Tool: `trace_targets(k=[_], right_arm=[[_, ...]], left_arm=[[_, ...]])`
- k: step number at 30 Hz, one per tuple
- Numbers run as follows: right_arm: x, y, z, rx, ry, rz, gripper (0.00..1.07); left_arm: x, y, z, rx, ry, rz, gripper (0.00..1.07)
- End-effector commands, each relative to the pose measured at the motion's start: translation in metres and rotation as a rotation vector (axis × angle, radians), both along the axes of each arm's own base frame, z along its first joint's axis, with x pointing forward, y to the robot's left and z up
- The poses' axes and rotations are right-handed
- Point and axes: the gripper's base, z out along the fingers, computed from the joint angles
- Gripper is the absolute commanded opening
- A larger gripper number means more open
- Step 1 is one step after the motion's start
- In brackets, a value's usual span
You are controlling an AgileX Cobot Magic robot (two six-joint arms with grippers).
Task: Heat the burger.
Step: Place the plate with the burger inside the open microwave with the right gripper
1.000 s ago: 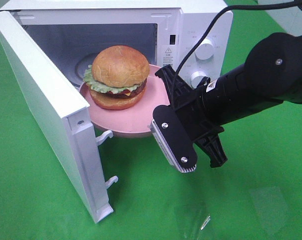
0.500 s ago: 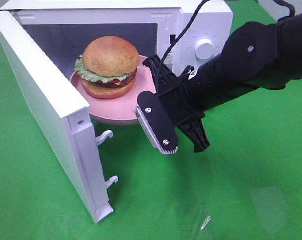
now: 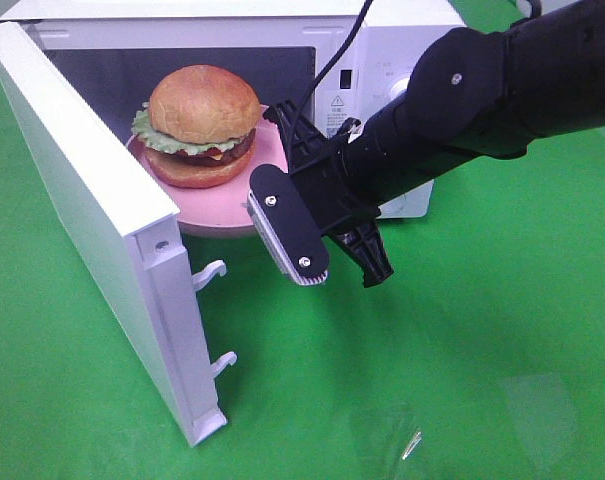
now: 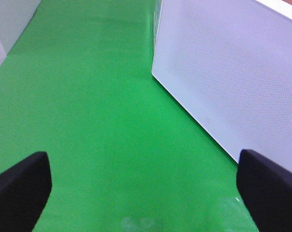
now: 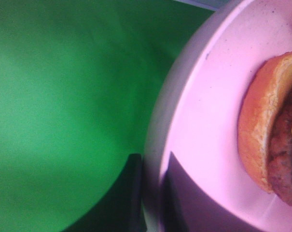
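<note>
Exterior high: burger (image 3: 202, 125) sits on plate (image 3: 222, 208), which is half through the microwave (image 3: 382, 30) mouth. My right gripper (image 5: 153, 198) is clamped on the rim at the plate's 4 o'clock. From there the burger lies at 10 o'clock, with the cavity beyond. Left gripper (image 4: 146, 188) gapes wide and empty, outside the door.

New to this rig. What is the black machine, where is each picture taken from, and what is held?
It is a robot with two arms, each ending in a gripper. One picture looks down from a high camera; the other two come from cameras on the wrists. The right gripper is shut on the rim of a pink plate carrying the burger, at the mouth of a white microwave, its door open. The left gripper is open and empty over the green cover.
</note>
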Motion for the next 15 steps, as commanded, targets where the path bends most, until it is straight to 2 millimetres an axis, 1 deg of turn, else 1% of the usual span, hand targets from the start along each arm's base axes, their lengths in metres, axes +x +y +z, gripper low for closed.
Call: trace_targets(k=[1, 5, 10, 15], right_arm=[[0.0111, 0.0066, 0.0139, 0.041, -0.070, -0.013, 0.00], [0.0138, 0.0084, 0.0189, 0.047, -0.090, -0.010, 0.00], [0.0139, 0.0081, 0.0187, 0.038, -0.095, -0.003, 0.00], [0.0176, 0.0105, 0.0100, 0.022, -0.083, -0.003, 0.00]], left_arm=[[-0.0025, -0.0001, -0.0002, 0.002, -0.016, 0.002, 0.98], [-0.0025, -0.0001, -0.0002, 0.002, -0.016, 0.002, 0.98], [-0.0025, -0.0001, -0.0002, 0.002, -0.016, 0.002, 0.98], [-0.0025, -0.0001, -0.0002, 0.002, -0.016, 0.002, 0.98]])
